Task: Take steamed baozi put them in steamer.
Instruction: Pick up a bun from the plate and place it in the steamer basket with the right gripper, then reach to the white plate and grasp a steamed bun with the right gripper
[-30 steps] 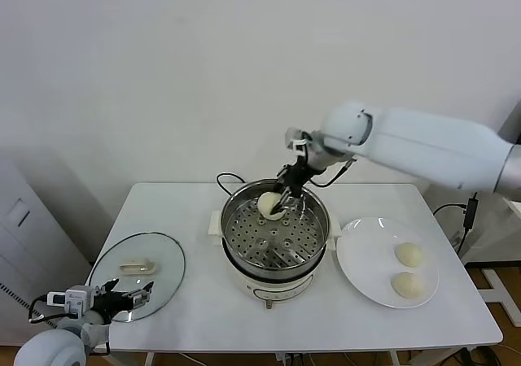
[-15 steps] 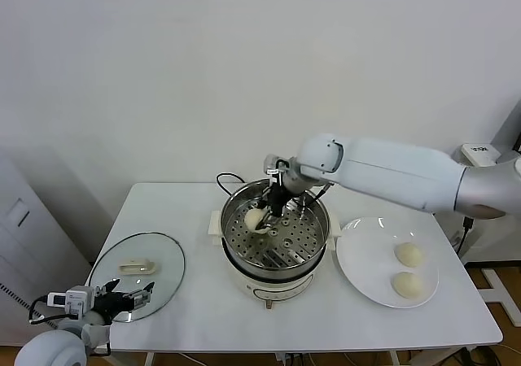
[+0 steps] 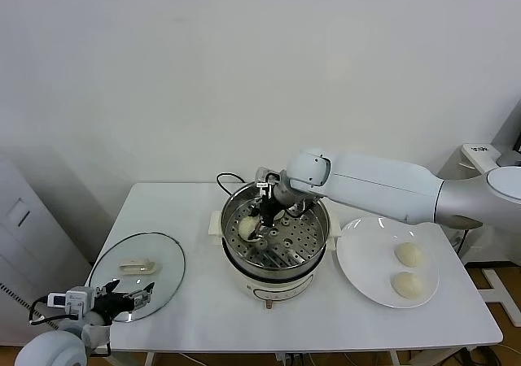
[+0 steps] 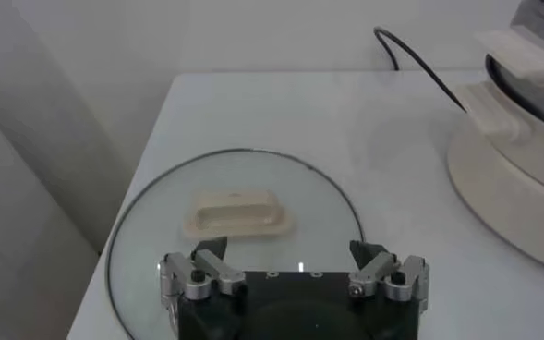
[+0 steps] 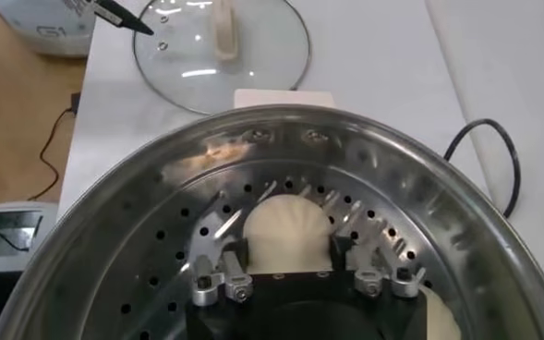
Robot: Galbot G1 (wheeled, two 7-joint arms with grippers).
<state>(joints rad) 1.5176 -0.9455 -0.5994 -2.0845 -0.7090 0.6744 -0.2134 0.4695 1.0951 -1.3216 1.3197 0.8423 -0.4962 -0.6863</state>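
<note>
- Head view shows the right gripper (image 3: 259, 220) reaching down into the steamer (image 3: 277, 240), which stands mid-table, with one bun (image 3: 247, 227) on the holed tray at the steamer's left side.
- Right wrist view shows that bun (image 5: 287, 238) sitting between the two fingers (image 5: 218, 236), which look parted on either side of it; whether they touch its flanks I cannot tell. The bun appears to rest on the tray.
- As I read it, the coming move turns on this: the bun lies directly under and between the fingertips, so the gripper needs to rise straight up without dragging it.
- Two more buns (image 3: 409, 254) wait on the white plate (image 3: 358, 260) near the table's right edge, far closer to the right arm than to the left.
- Left gripper (image 4: 295, 277) hangs spread and idle over the glass lid (image 4: 161, 212) at the table's front left corner.
</note>
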